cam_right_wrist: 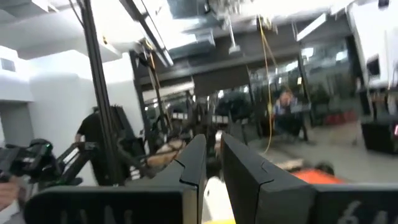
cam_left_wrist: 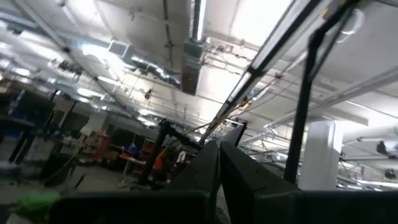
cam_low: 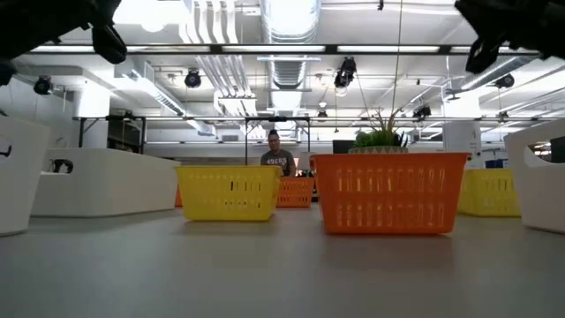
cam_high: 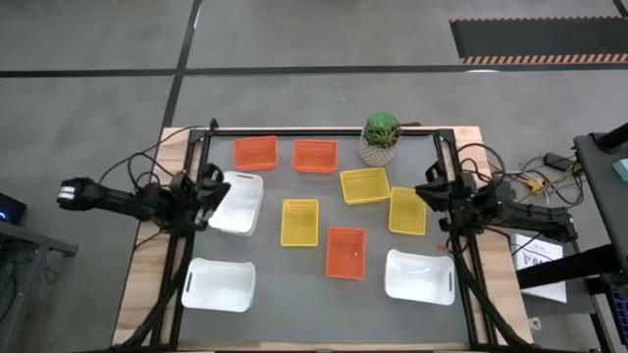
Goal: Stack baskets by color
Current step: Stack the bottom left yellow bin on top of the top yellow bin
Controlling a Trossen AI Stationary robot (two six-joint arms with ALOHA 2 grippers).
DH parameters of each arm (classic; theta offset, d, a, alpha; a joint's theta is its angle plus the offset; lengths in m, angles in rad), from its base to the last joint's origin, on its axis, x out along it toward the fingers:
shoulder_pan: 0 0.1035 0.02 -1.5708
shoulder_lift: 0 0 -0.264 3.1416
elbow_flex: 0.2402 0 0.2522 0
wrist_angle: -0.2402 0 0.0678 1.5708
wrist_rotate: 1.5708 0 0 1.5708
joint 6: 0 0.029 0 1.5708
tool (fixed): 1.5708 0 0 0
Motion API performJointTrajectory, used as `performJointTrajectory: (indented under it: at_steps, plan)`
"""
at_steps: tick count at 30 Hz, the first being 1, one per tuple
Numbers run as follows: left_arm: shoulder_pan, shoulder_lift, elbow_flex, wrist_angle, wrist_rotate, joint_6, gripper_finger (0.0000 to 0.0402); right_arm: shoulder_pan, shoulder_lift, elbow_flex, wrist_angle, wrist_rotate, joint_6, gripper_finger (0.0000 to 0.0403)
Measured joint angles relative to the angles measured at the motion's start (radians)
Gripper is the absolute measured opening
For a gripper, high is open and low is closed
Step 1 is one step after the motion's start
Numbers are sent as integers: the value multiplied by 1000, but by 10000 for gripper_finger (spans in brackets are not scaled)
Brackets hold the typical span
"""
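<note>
Nine shallow plastic baskets lie singly and upright, none stacked. Two orange baskets (cam_high: 255,153) (cam_high: 314,156) sit side by side along the far edge, and the third orange basket (cam_high: 345,252) lies near the middle front. Three yellow baskets (cam_high: 364,185) (cam_high: 407,211) (cam_high: 299,223) spread across the centre. Three white baskets (cam_high: 235,203) (cam_high: 218,284) (cam_high: 419,276) with rounded corners occupy the left side and the front corners.

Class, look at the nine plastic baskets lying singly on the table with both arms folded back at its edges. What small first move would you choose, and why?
Probably bring the left gripper down over the white rounded plastic basket beside it. No basket is stacked yet, that one lies nearest, and another white basket waits close by on the same side. The right gripper holds nothing.
</note>
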Motion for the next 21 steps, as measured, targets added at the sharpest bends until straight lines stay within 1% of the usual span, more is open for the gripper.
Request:
performJointTrajectory:
  at_steps: [4, 8, 11, 14, 17, 19, 21]
  plan:
    - [0, 133, 81, 4, -22, -48, 2, 0, 14, 67, -2, -1, -101, 43]
    - [0, 307, 181, -13, -13, -73, 2, 0, 17, 122, -36, -3, -208, 43]
    - [0, 428, 259, -74, 7, -135, 2, 0, 14, 177, -164, -3, -230, 43]
    - [-1, 520, 347, -143, 13, -238, 2, 0, 15, 234, -303, -4, -212, 43]
    - [-2, 604, 438, -306, 14, -343, 1, 0, 15, 277, -414, -4, -209, 43]
    - [-4, 658, 502, -460, 17, -414, 1, 0, 16, 296, -456, -4, -193, 43]
    - [-4, 704, 591, -618, 17, -486, 1, 0, 15, 305, -476, -5, -185, 43]
